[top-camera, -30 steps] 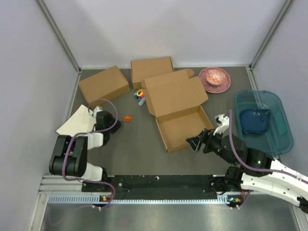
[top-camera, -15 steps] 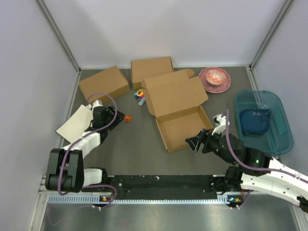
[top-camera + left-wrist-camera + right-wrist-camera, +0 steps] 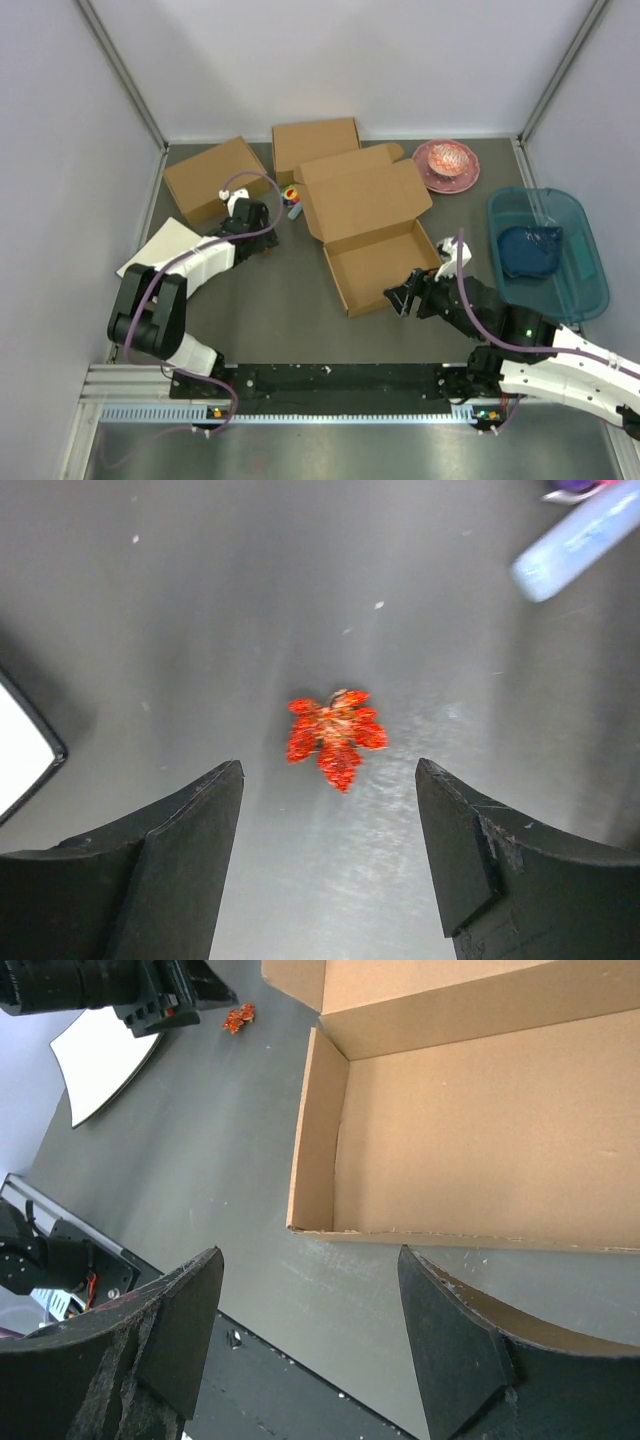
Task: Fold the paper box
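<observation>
Paper box [image 3: 372, 228] sits mid-table: tray walls up, lid lying open, closing left to do. My left gripper [image 3: 328, 772] gapes over a red leaf [image 3: 335, 735]; my right gripper [image 3: 308, 1256] gapes empty at the tray's near corner.

One paper box [image 3: 370, 235] (open), two closed boxes [image 3: 215, 178] [image 3: 315, 147].

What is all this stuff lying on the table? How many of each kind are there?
Cardboard boxes: 3 (open paper box, two closed boxes)
Off-white board: 1
Pink dish: 1
Red-and-white bowl on it: 1
Teal tub: 1
Dark blue item inside it: 1
Red leaf-shaped trinket: 1
Colourful toy: 1
Light blue tube: 1
Total: 11
</observation>
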